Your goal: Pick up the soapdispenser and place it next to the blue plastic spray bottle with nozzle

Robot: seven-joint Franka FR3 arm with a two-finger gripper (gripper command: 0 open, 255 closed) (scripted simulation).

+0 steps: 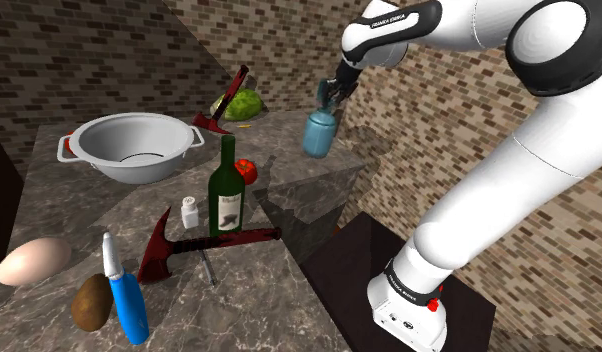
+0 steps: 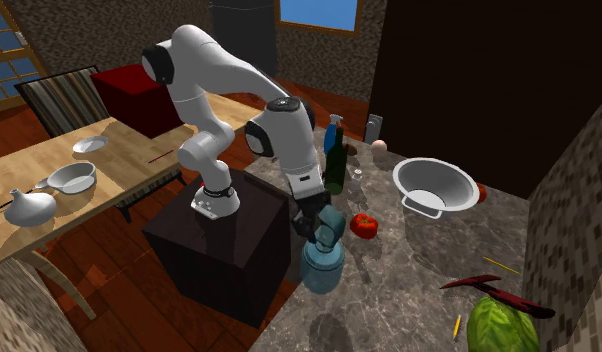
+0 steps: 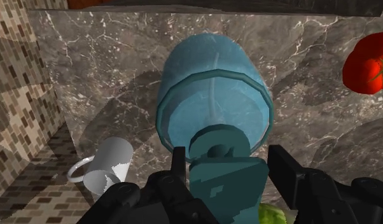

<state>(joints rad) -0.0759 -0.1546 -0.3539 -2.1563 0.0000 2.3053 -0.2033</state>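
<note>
While the black gripper (image 3: 225, 167) points down over the veined grey marble counter (image 1: 249, 310), its two fingers (image 3: 178, 164) pinch the boxy pump head of the soap dispenser (image 3: 212, 102). The dispenser is a glossy teal bottle with a round, barrel-shaped body and a stepped shoulder. In the shoulder view the dispenser (image 1: 319, 131) hangs upright under the gripper (image 1: 334, 97) at the counter's far right end, near the brick wall. In the second exterior view its shadow falls apart from its base, so the dispenser (image 2: 322, 262) looks lifted clear of the stone, near the counter's edge beside the stand.

The blue spray bottle (image 1: 127, 300), slim with a pale nozzle, lies at the shoulder view's lower left, well apart from the dispenser. A brown potato (image 1: 90, 301) lies just beside the bottle and a smooth egg (image 1: 32, 260) is near it. Between bottle and dispenser stand a dark green wine bottle (image 1: 227, 186), a small white shaker (image 1: 190, 211) and a shiny red tomato (image 1: 246, 170). A red hatchet (image 1: 204, 245) lies flat there, and a wide grey colander (image 1: 136, 146) with grey handles sits farther back. A white mug (image 3: 106, 167) stands upright in the wrist view.
</note>
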